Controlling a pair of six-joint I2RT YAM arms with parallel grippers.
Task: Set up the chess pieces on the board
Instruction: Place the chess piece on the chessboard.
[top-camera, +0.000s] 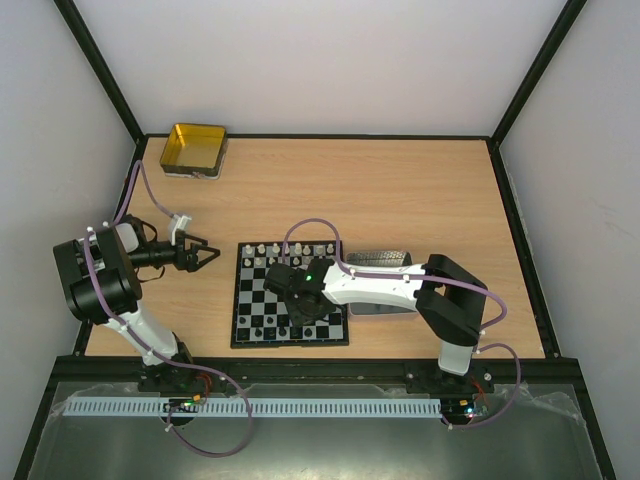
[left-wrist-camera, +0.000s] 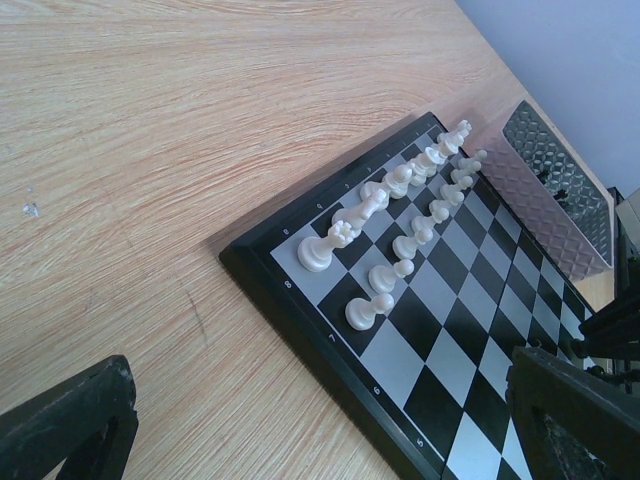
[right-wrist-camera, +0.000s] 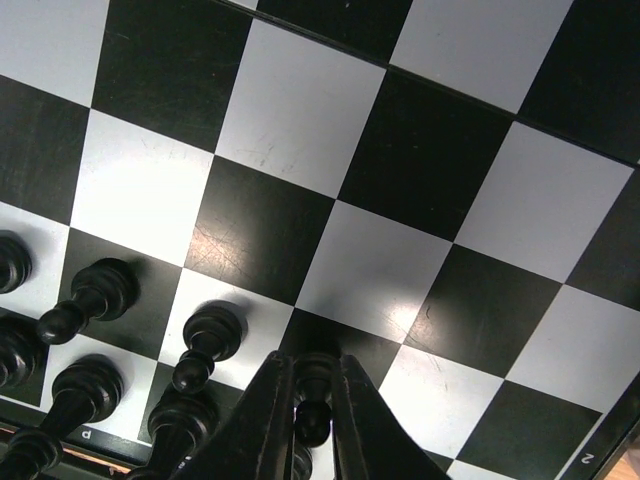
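The board (top-camera: 262, 292) lies at the table's near middle. White chess pieces (left-wrist-camera: 400, 200) stand in two rows along its far side (top-camera: 290, 250). Several black pieces (right-wrist-camera: 95, 300) stand on the near rows. My right gripper (right-wrist-camera: 313, 375) reaches down over the board's near part (top-camera: 302, 312), shut on a black pawn (right-wrist-camera: 313, 418) that stands upright on a black square. My left gripper (top-camera: 205, 255) hovers left of the board, open and empty. In its wrist view its dark fingers (left-wrist-camera: 70, 430) frame the board's corner (left-wrist-camera: 470, 330).
A silver-grey tray (top-camera: 380, 262) sits against the board's right edge, partly under the right arm, and shows again to the right of the white rows (left-wrist-camera: 550, 200). A gold-yellow tin (top-camera: 195, 150) stands at the far left corner of the wooden table.
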